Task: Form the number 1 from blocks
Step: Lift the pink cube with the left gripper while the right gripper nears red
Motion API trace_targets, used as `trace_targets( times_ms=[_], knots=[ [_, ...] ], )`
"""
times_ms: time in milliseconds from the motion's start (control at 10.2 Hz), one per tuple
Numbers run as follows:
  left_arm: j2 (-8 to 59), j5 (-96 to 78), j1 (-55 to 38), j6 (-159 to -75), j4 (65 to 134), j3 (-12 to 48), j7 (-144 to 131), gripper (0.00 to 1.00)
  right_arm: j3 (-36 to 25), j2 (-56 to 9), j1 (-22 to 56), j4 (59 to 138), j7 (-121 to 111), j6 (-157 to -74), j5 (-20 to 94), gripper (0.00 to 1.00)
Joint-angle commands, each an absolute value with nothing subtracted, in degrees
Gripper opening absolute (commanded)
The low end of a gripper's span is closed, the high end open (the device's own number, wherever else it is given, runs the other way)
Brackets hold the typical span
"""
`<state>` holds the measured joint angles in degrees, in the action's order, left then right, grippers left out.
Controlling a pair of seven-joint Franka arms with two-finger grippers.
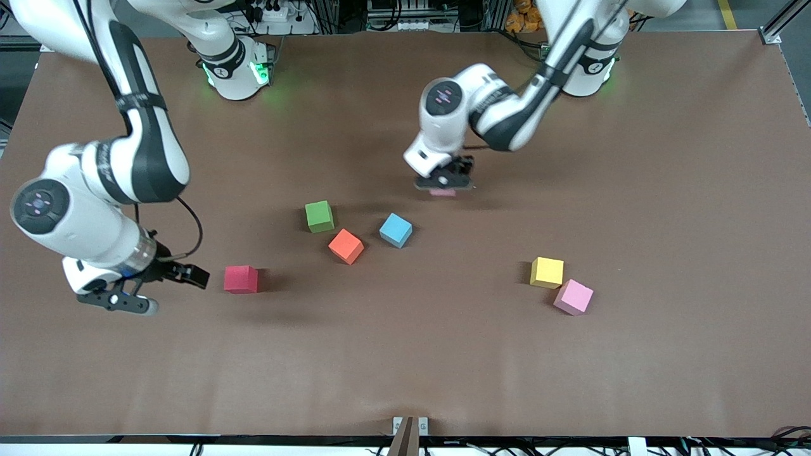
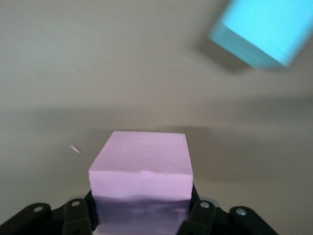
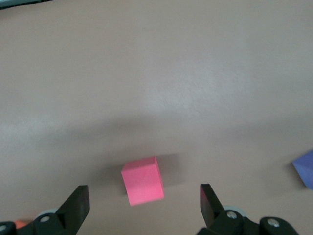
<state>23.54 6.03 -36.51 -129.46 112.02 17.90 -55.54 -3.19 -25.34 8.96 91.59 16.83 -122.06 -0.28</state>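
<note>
Front camera, working from the near edge outward.

- Pinkish-purple cube (image 1: pixel 573 297) is nearest, toward the left arm's end. The yellow cube (image 1: pixel 547 272) is just beside it, slightly farther.
- Right gripper (image 1: pixel 166 290) hangs high over the table at the right arm's end, fingers spread wide with nothing between them. The arm is moving. In its wrist view I see the red block (image 3: pixel 142 180) lying ahead of the open jaws and clear of both fingers.
- Red block sits alone on the table, beside that gripper and toward mid-table.
- Mid-table cluster, none touching: orange block (image 1: pixel 346 246), then light blue block (image 1: pixel 395 230), then green block (image 1: pixel 319 216) farthest of the three.
- Left gripper (image 1: pixel 443 185) is over the table past the cluster on the robots' side, pointing down. It is clamped on the pink block (image 2: pixel 142 166), one finger on each side face.
- I cannot tell whether the pink block touches the table. The light blue block shows in the left wrist view, near but apart.
</note>
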Motion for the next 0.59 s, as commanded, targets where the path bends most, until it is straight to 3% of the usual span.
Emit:
trace_targets(
  times_ms=[0, 492],
  knots=[
    [30.91, 4.13, -43.39, -124.38, 101.11, 17.23, -61.41, 0.00, -3.16, -27.94, 9.23, 90.79, 16.88, -125.32, -0.97, 1.00],
    [38.22, 1.59, -55.61, -124.37, 93.61, 17.23, -68.19, 0.00, -3.16, -32.43, 10.72, 92.71, 13.64, -130.78, -1.05, 1.00]
  ],
)
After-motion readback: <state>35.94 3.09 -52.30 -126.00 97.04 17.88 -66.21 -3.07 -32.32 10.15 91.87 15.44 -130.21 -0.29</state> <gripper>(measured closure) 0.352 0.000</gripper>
